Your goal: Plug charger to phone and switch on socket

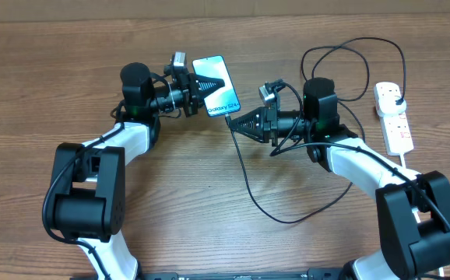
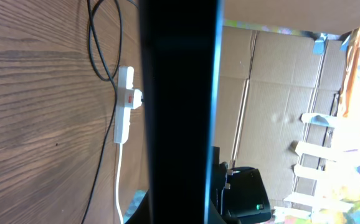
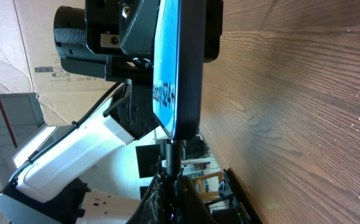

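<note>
Clamping the phone (image 1: 217,82) in the left pincer (image 1: 200,87), pinching the charger (image 3: 172,158) tip at its port in the right pincer (image 1: 234,122); plugging nearly done, socket (image 1: 393,117) yet to switch.

The phone (image 1: 216,84) screen is bright blue with black lettering, the charger (image 1: 244,180) black, the socket (image 1: 395,124) white marked red, the table (image 1: 186,210) brown wood-grain.

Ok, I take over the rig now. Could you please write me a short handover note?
Left gripper: shut on the phone.
Right gripper: shut on the charger, its tip at the phone's bottom edge. I cannot tell whether it is fully in.
Socket: lies beyond the right arm, and the black plug seems to be in it.
Left to do: confirm the tip is seated, then switch on the socket.
</note>
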